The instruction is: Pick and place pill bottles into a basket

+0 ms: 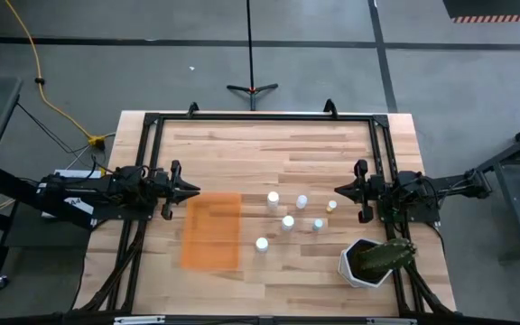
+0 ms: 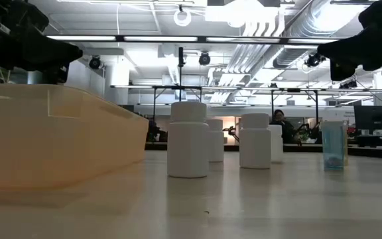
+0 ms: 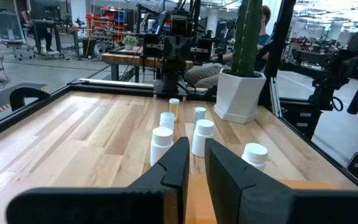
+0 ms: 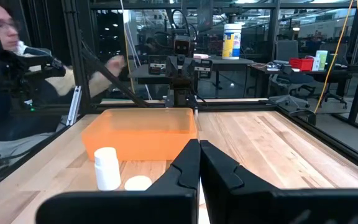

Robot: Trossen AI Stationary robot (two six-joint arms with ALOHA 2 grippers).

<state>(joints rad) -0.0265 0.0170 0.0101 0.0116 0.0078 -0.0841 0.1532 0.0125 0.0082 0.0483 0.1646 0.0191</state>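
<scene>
basket (image 1: 211,231): orange translucent tray, flat on the worktop (image 1: 242,153), left of centre; nothing visible inside it in the high view.
pill bottles: six, all upright on the worktop to the right of the basket, none in it. Loose cluster: (image 1: 273,199), (image 1: 301,201), (image 1: 331,206), (image 1: 288,222), (image 1: 318,225), (image 1: 262,244). They stand apart from each other.
nearest to basket: the bottle at the cluster's lower left, near the basket's right edge but not touching.
plant pot (image 1: 361,264): white, holds a green plant, stands at the right front corner of the worktop, apart from the bottles.
left gripper (image 1: 193,190): at the basket's far left corner, well above the rim; fingers close together with a narrow gap, holding nothing.
right gripper (image 1: 339,190): right of the bottle cluster, near the rightmost bottle; fingers nearly together, holding nothing.
low view: bottles (image 2: 188,140) stand on the worktop beside the basket wall (image 2: 58,133).
</scene>
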